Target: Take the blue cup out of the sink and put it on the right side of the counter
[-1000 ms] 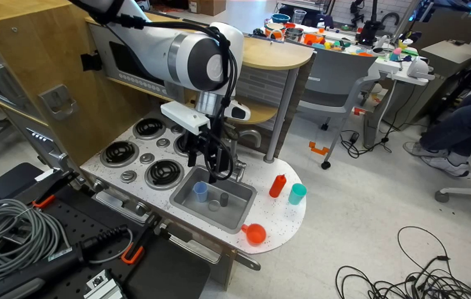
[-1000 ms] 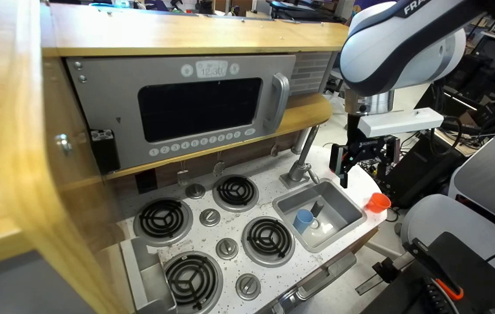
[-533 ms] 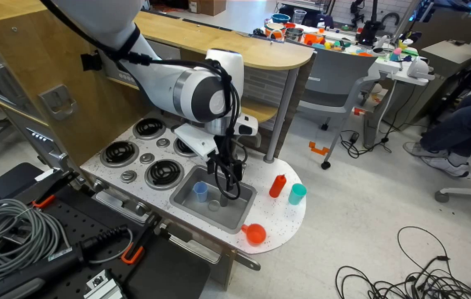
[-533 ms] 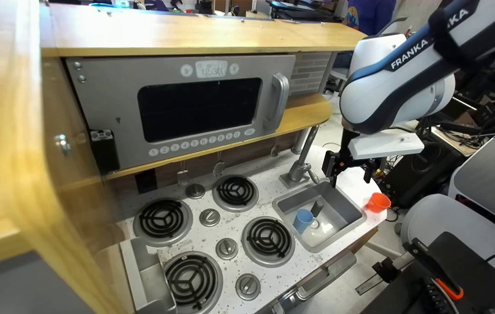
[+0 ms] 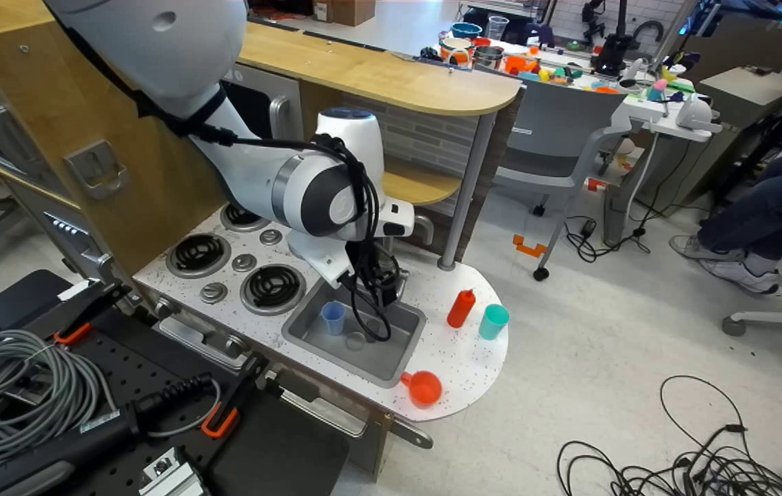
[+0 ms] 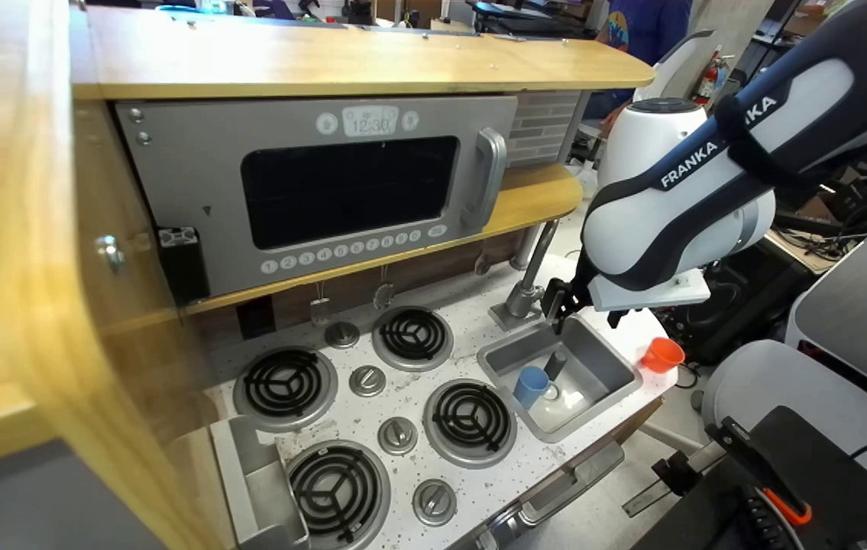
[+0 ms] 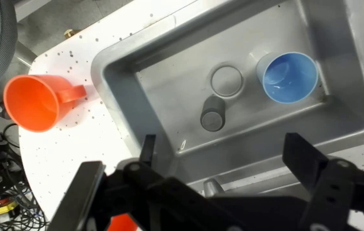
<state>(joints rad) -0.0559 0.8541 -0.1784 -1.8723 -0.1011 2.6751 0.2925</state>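
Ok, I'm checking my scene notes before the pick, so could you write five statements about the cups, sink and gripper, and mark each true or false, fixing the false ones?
1. The blue cup is in the sink. True.
2. The orange cup is on the counter, its handle pointing toward the sink. True.
3. The orange cup is alone on the counter. False: in an exterior view, a red bottle and a teal cup are on it too.
4. The blue cup is already gripped. False: the gripper is open, and the blue cup is apart from it.
5. A dark grey cylinder shares the sink with the blue cup. True.
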